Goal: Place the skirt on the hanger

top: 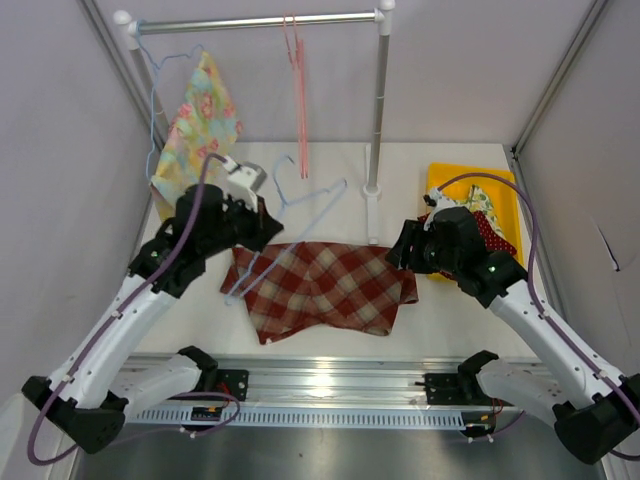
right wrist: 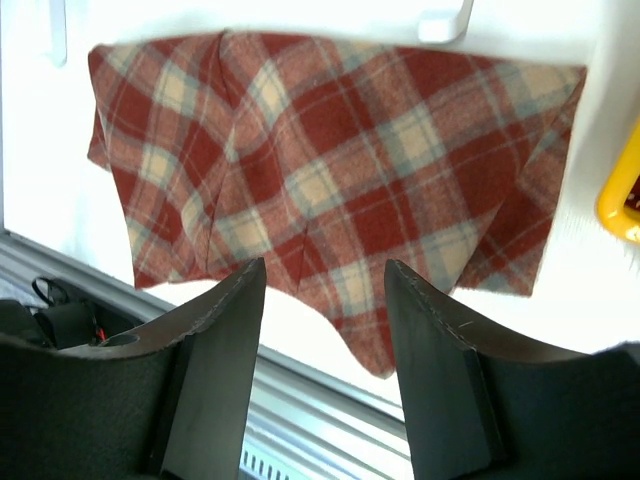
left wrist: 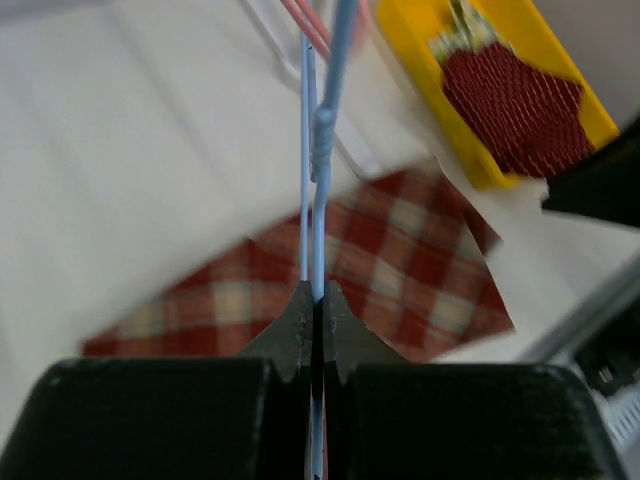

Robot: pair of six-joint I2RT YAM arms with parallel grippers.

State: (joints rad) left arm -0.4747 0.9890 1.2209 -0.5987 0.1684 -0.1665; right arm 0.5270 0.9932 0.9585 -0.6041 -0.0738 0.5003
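Skirt [top: 325, 285] — red plaid with cream and grey checks — lies spread flat at centre frame in the top view. It is judged light, soft and limp, so it will sag when lifted; pinch it at an edge or corner. Left of centre, the left gripper [left wrist: 316, 292] is clamped on the pale blue wire hanger [left wrist: 321, 215]. Right of centre, the right gripper [right wrist: 325, 270] hangs over the skirt's edge, fingers apart.

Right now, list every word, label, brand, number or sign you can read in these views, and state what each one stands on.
None: no readable text in any view.
The plaid skirt, blue hanger, floral cloth and yellow tray show only pattern or plain colour, no lettering.
Any marks on the fittings along the front rail are too small to read.
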